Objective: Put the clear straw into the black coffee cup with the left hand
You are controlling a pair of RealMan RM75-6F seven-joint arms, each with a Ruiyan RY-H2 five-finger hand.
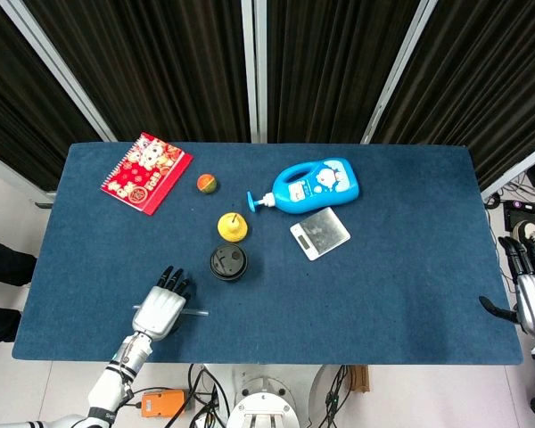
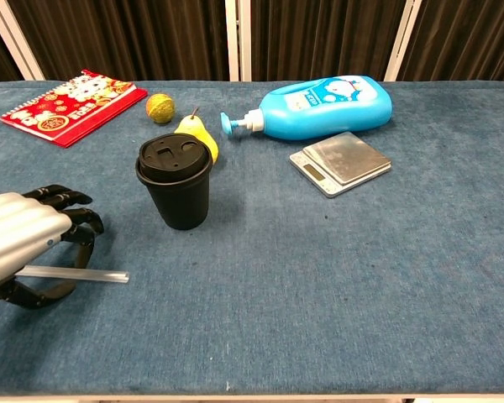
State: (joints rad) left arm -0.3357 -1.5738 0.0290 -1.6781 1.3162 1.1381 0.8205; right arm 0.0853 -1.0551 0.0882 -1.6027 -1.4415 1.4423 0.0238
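My left hand [image 2: 21, 239] arched over clear plastic straw [image 2: 88, 274], fingers curled, not yet gripping; black lidded coffee cup [image 2: 175, 181] just beyond fingertips.

- Worktop [image 2: 336, 277] — blue cloth, matt, with a fine nap.
- Coffee cup [image 2: 178, 195] — matt black, with a smooth black plastic lid.
- Straw [image 2: 88, 274] — clear, glossy plastic.
- Left robot hand [image 2: 21, 239] — silvery, brushed-looking back and black fingers [image 2: 77, 220].
- Bottle [image 2: 323, 105] — glossy blue plastic.
- Scale [image 2: 341, 163] — shiny metal top.
- Notebook [image 2: 71, 105] — glossy printed cover.
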